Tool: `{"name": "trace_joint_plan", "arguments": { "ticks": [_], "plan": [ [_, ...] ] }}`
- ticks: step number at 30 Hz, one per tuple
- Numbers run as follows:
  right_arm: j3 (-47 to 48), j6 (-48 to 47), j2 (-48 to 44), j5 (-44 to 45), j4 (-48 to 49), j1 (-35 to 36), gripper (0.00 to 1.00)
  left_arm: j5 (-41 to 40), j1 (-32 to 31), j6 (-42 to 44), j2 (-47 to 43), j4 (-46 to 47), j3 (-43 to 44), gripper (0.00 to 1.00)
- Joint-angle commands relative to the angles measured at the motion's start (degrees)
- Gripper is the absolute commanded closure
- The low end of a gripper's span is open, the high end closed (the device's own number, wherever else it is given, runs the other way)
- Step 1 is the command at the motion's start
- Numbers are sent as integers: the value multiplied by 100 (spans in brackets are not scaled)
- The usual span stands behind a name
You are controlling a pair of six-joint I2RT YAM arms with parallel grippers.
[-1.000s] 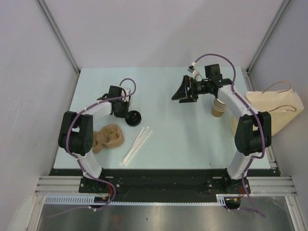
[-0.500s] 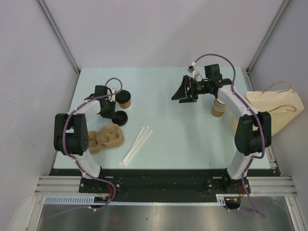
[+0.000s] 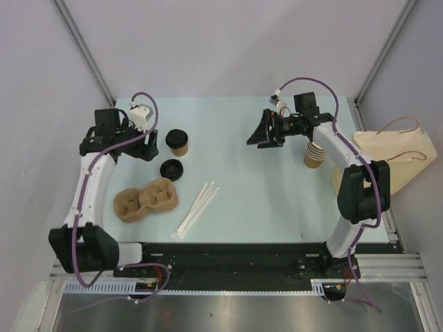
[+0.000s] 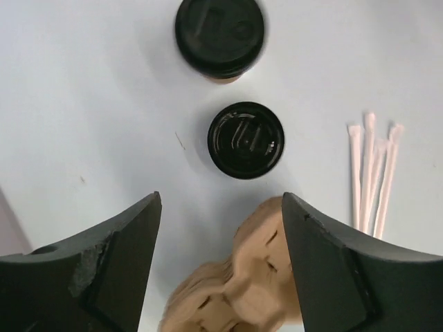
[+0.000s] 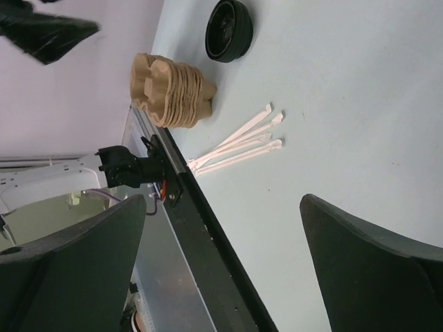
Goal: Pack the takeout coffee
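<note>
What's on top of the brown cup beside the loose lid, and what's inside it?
A round black lid sits on the brown cup, closing it. Whatever is inside is hidden under that lid.

- I find the coffee (image 3: 178, 141) standing on the table (image 3: 235, 166), left of centre, toward the far side.
- Lid (image 3: 171, 169) lies just in front of the coffee, not touching it.
- Carriers (image 3: 146, 200) sit nearer the bases, front-left of the lid.
- Straws (image 3: 196, 209) lie right of the carriers.
- Cup stack (image 3: 315, 155) stands on the right side.
- Bag (image 3: 394, 155) lies at the table's right edge, right of the cups.
</note>
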Motion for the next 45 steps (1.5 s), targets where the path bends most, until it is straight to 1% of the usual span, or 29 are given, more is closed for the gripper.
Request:
{"name": "trace_joint_plan", "arguments": {
  "ticks": [1,2,3,4,6,8,10,12,15,18,23,28,34,38,41,42,44,45],
  "plan": [
    [2,-344,-327,83,-183,111,0,1418,91,2701,-794,-2237,484,23],
    [-6,-423,-345,118,-236,137,0,1497,82,3022,-960,-2558,485,23],
    [2,-458,-362,162,-263,181,0,1516,82,3312,-1040,-3126,415,23],
    [2,-511,-415,258,-289,251,0,1516,82,3854,-1102,-3384,353,23],
    [2,-651,-459,347,-351,340,0,1437,82,4350,-1365,-3850,99,23],
    [2,-740,-494,496,-429,489,0,1262,65,4685,-1602,-3853,-156,24],
    [2,-845,-512,610,-465,620,0,946,-102,4975,-1884,-3818,-516,26],
    [2,-924,-521,707,-482,726,0,622,-329,5107,-2077,-3643,-894,30],
    [2,-1012,-512,838,-553,885,0,374,-707,5134,-2210,-3248,-1308,34],
    [2,-1100,-486,944,-623,981,0,356,-884,5126,-2210,-2993,-1510,37],
    [2,-1030,-407,936,-562,1025,0,321,-990,4915,-2061,-2395,-1712,42],
    [20,-907,-293,944,-483,1043,1,268,-1139,4941,-1947,-2271,-1836,46],
    [37,-846,-222,909,-439,1043,1,259,-1306,4932,-1858,-2289,-2020,46],
    [37,-845,-196,901,-439,1043,1,163,-1429,4783,-1867,-2087,-2187,46],
    [46,-837,-187,892,-439,1043,1,84,-1447,4686,-1806,-1937,-2249,50],
    [46,-837,-187,892,-430,1043,1,66,-1447,4669,-1754,-1911,-2266,55],
    [46,-837,-187,892,-430,1043,1,31,-1447,4642,-1718,-1840,-2267,59],
    [46,-837,-178,883,-430,1043,1,22,-1447,4633,-1700,-1823,-2266,64]
  ]
}}
